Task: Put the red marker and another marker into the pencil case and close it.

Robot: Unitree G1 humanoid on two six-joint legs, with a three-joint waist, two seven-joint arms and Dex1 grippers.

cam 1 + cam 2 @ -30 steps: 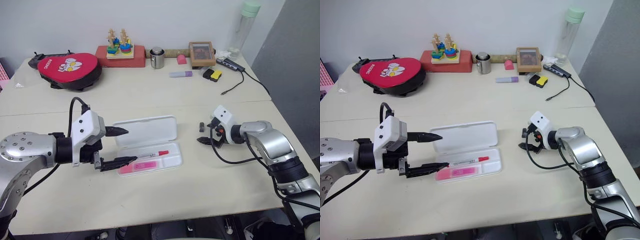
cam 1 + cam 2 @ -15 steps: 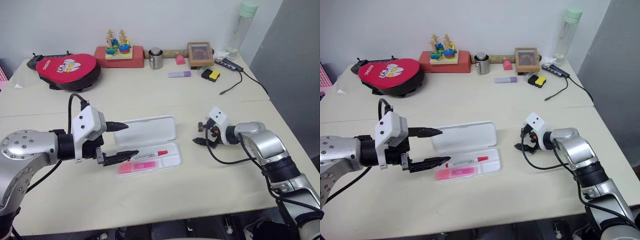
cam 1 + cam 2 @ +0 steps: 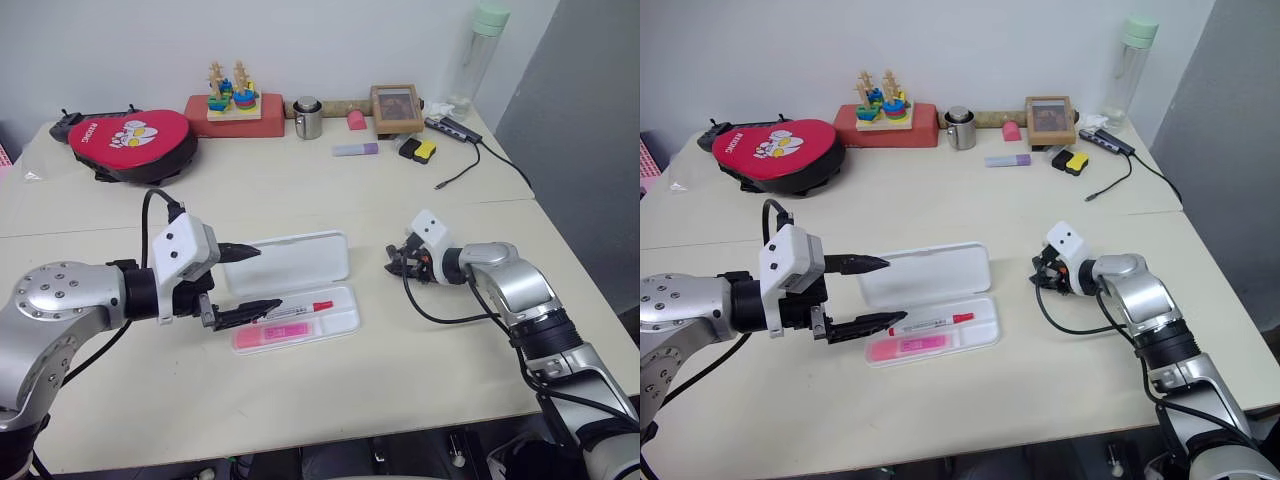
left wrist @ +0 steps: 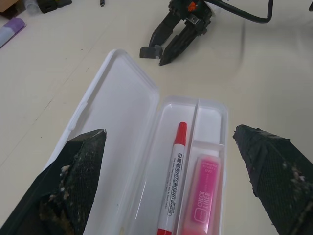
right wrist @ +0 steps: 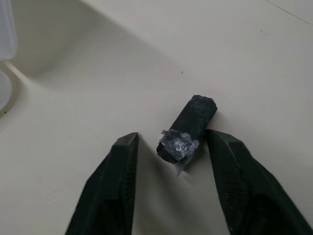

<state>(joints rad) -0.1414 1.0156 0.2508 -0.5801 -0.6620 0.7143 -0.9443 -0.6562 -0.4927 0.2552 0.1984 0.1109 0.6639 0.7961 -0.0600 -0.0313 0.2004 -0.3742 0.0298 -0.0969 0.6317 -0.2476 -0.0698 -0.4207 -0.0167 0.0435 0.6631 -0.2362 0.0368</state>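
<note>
A cream table (image 3: 330, 390) stood against a pale wall, with a red padded pouch (image 3: 130, 137), a wooden stacking toy (image 3: 226, 87), a metal cup (image 3: 307, 117), a pale purple marker (image 3: 357, 149) and a framed picture (image 3: 397, 107) along its far side. On the left, the left gripper (image 3: 245, 280) hovered with its fingers spread wide and nothing between them, straddling the left end of the pencil case (image 3: 295, 262). The case lay in the middle of the table with its lid folded flat back. In its tray the red marker (image 4: 174, 177) lay lengthwise, with the pink highlighter (image 4: 202, 192) beside it in the neighbouring compartment. To the right of the case and apart from it, the right gripper (image 5: 171, 147) sat low over the table, its fingers partly apart around a small black stub (image 5: 188, 127); whether they pinched it could not be told.
</note>
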